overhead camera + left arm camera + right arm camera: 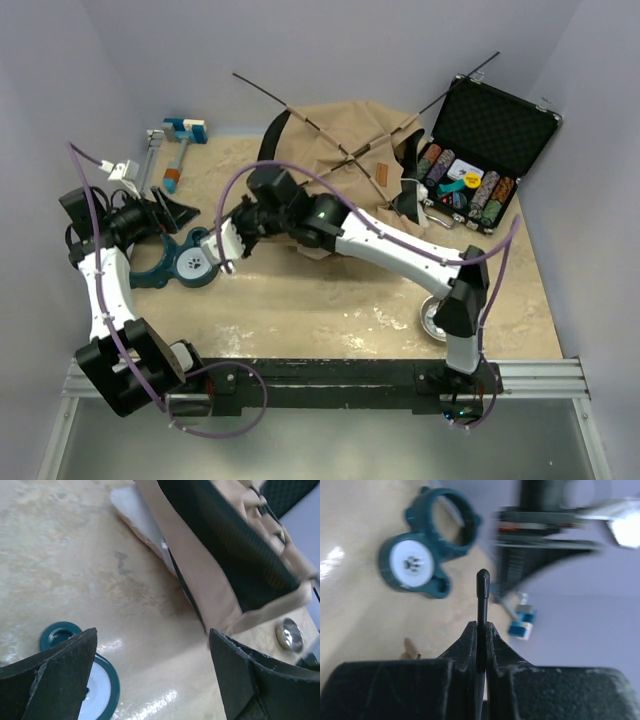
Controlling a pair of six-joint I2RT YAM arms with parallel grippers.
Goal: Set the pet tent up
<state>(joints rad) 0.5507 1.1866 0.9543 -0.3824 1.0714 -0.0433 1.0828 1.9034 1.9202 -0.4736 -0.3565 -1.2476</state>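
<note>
- right claw (481, 632) clenched on a thin dark pole (482, 587)
- left claw (152, 665) spread wide above the counter (75, 570), gripping nothing
- pet tent (345, 130) slumped at the far side

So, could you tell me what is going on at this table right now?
The robot is setting up the pet tent, which lies collapsed at the back of the table. The right gripper has its jaws shut near the tip of a thin dark pole, apparently one of the tent's. The left gripper hangs open and empty beside the tent fabric.
</note>
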